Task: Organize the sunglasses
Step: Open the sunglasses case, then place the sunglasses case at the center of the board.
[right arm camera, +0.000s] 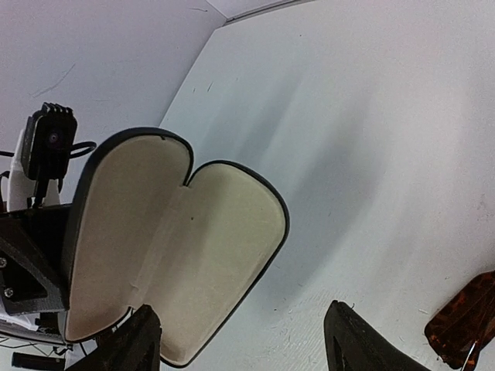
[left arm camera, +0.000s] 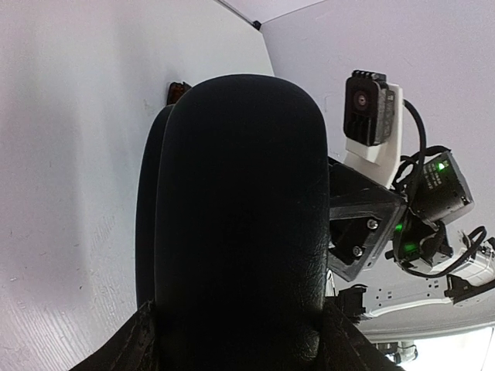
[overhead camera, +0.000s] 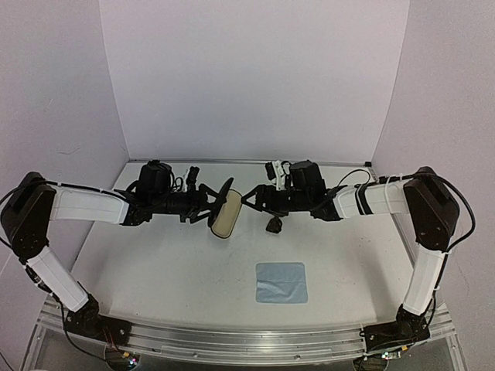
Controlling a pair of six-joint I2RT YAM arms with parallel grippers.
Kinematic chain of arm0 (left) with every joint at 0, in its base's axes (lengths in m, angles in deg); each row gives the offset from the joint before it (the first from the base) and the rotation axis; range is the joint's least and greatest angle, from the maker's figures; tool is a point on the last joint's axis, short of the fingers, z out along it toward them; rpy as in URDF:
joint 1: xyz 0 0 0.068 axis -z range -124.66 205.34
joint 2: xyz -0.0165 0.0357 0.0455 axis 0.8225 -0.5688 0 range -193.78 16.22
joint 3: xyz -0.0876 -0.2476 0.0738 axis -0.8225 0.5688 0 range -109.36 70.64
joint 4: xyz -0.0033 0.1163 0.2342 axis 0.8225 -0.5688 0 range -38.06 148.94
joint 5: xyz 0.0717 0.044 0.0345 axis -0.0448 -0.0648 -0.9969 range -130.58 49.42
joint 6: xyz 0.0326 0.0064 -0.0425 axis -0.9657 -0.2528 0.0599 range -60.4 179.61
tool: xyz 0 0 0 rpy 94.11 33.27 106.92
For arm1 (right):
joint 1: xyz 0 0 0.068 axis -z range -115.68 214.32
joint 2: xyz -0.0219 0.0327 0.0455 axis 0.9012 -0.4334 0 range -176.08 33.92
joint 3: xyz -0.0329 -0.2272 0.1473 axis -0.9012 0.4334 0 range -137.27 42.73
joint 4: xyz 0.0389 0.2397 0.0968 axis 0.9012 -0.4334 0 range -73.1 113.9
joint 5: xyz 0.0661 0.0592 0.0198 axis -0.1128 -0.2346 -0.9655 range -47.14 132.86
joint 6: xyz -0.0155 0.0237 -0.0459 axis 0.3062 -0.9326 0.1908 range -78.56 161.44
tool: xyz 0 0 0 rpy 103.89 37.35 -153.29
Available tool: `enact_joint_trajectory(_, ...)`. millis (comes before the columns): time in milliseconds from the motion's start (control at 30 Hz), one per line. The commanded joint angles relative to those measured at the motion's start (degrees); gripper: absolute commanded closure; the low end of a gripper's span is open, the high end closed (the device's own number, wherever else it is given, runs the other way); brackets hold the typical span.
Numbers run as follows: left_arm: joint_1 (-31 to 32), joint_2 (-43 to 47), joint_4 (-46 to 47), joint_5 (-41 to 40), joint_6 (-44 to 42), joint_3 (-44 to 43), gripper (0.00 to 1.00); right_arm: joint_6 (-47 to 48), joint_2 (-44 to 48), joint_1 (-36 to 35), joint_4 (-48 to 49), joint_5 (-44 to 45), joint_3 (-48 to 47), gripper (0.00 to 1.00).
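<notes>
Spotter: White table [overhead camera: 178,270], white walls [overhead camera: 255,77] on three sides. Your left arm [overhead camera: 85,205] and right arm [overhead camera: 371,199] reach in from either side and meet over the middle, toward the back.

Operator: What's the left one got?

Spotter: Your left gripper [overhead camera: 209,202] is clamped on the black oval case [overhead camera: 223,209] and holds it up off the table. Case hinged open. Tan lining faces your right wrist camera; the black shell fills your left wrist view.

Operator: And the right?

Spotter: Your right gripper [overhead camera: 249,199] points at the case from the other side, just beside it. Contact: cannot tell. Its fingers [right arm camera: 139,344] stand apart, with nothing between them.

Operator: Cloth?

Spotter: Light blue square cloth [overhead camera: 281,282], flat on the table, nearer your bases, right of centre, well apart from both grippers.

Operator: Sunglasses?

Spotter: Sunglasses [overhead camera: 273,225], small and dark, on the table below your right gripper, between case and cloth, touching neither. Your right wrist view catches only a brownish corner of them at its lower right edge. They lie outside the case.
</notes>
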Motion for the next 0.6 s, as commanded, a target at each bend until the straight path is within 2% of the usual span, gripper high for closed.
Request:
enact_joint_trajectory(0, -1.3, -1.4, 4.1, 1.0, -1.7, -3.1, 0.65, 0.4, 2.8, 0.0, 1.1, 0.7, -2.4, 0.26)
enact_joint_trajectory(267, -4.3, -9.0, 11.5, 8.1, 1.5, -4.5, 0.64, 1.1, 3.5, 0.3, -0.9, 3.3, -2.0, 0.24)
enact_joint_trajectory(567, -7.0, -19.0, 12.5, 16.5, 2.1, -11.5, 0.63, 1.5, 5.1, 1.3, -2.3, 5.8, -0.4, 0.20)
